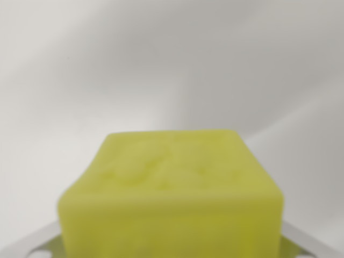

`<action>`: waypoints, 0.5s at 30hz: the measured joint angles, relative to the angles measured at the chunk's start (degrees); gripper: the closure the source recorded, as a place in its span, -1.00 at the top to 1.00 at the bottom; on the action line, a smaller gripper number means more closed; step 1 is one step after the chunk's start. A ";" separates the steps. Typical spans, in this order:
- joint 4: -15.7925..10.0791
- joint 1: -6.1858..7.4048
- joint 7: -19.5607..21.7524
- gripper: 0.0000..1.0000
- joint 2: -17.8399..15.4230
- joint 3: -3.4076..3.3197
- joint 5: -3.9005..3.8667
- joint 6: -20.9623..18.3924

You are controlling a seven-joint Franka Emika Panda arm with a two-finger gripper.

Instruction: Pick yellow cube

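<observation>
Yellow cube [172, 199] filling lower frame, claw [172, 244] pinching it, blurred pale background above

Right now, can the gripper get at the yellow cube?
Probably yes: the cube fills the bottom of the wrist view, with finger parts showing beside it and nothing in the way. Actual grip is unclear.

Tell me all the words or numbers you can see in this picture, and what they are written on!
None: there are no words, numbers or signs to read here.
The blurry yellow-green foam cube has only dents on its top, no writing.
The plain white surface behind it is blank.
The pale grey gripper fingers at the bottom corners show no label.
</observation>
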 joint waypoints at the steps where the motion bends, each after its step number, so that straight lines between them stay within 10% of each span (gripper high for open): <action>1: -0.04 -0.01 0.03 -1.00 -0.31 0.00 -0.05 -0.26; 15: -0.31 -0.09 0.48 -1.00 -4.44 0.01 -0.71 -4.11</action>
